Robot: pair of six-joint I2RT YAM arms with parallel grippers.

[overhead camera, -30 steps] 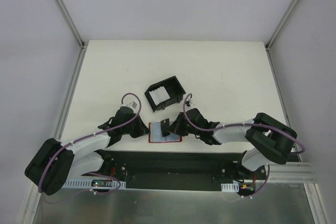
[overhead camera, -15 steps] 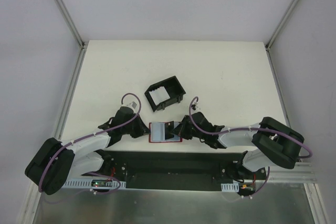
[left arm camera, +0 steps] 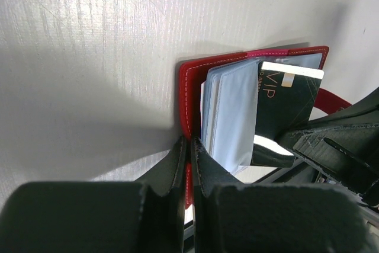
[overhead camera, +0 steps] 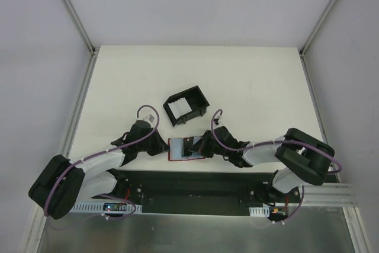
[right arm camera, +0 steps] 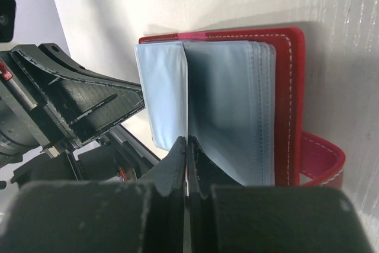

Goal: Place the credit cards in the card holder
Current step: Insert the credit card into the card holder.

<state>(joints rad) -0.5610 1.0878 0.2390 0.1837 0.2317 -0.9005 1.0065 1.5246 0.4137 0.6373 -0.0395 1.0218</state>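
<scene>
- Pale grey panel walls point(overhead camera: 177, 4) box in a white matte table point(overhead camera: 249, 81); the work sits at its near edge.
- A black open-sided plastic box point(overhead camera: 186, 106) stands near, behind the work.
- The small red folding card holder point(left arm camera: 185, 87) lies open; light and floppy, it would probably slide, so the left gripper point(left arm camera: 189, 146) pinches its cover.
- The dark, stiff, slick-looking credit card point(left arm camera: 284, 105), nipped at one end by the right gripper point(right arm camera: 186, 145), stands among the pale blue sleeves point(right arm camera: 225, 99).

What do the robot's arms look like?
The left arm and right arm are white tubes with chunky black joints. A purple cable loops along each. The left tool and right tool are black, each with two flat fingers.
</scene>
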